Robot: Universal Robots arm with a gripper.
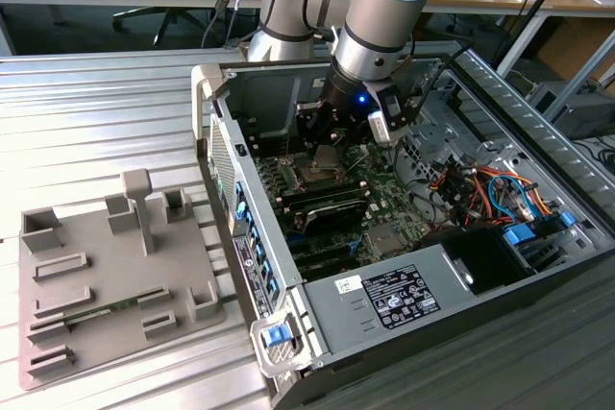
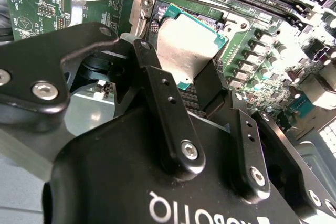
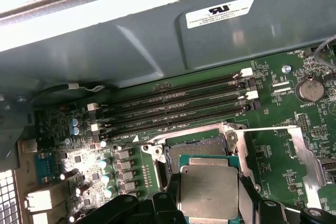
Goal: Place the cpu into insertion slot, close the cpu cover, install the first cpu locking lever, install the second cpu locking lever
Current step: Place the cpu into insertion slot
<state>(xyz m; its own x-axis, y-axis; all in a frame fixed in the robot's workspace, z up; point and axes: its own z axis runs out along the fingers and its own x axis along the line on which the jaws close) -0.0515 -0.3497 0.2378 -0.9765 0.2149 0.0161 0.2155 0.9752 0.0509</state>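
1. At the exterior view's left, a grey fixture tray (image 1: 106,276) is lying on the ribbed table (image 1: 96,112).
2. In the middle, your arm is reaching into the open computer case (image 1: 384,300), bringing the tool (image 1: 325,149) over the insertion slot (image 3: 202,148).
3. Your tool is pinching the cpu (image 3: 209,191) by two opposite edges, its fingers (image 2: 157,93) narrowed to the chip's width, and the cpu is overlapping one side of the slot.
4. The cpu cover (image 3: 304,161) is lying swung open beside the slot.

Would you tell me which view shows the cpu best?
First wrist view: the cpu faces the camera, metal face almost whole. The second wrist view shows it slanted, partly behind an end effector finger. The exterior view shows it too small to judge.
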